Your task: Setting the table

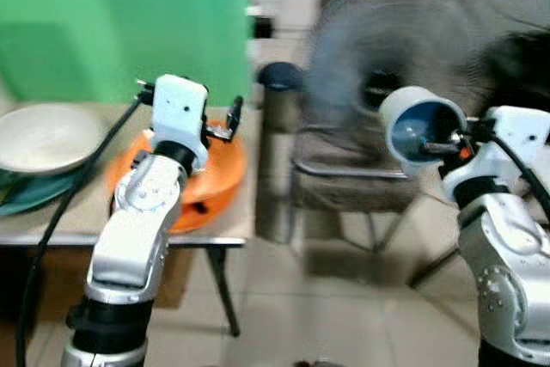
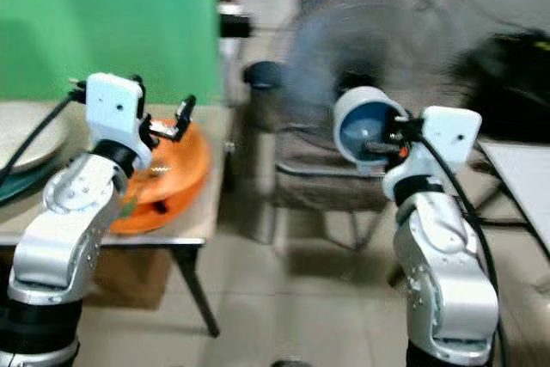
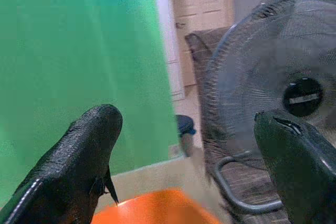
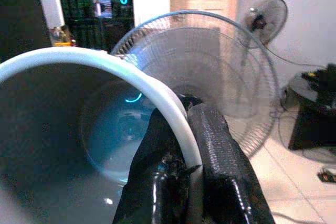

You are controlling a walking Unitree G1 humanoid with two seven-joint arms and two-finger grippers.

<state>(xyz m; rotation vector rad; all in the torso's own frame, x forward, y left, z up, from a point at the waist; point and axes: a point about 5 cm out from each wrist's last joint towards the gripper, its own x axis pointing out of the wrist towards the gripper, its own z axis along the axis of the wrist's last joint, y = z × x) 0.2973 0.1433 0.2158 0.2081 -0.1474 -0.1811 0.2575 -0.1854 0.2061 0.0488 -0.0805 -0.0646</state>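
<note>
Grip on the cup is kept by the right gripper, whose fingers are pinched on its white rim, one inside and one outside, so the cup is carried tilted on its side, beside the table. The left gripper is held wide open and empty over the orange plate. Farther back a white bowl rests, and a fan stands behind.

Even indoor light; head views motion-blurred; wrist views soft, no glare.
</note>
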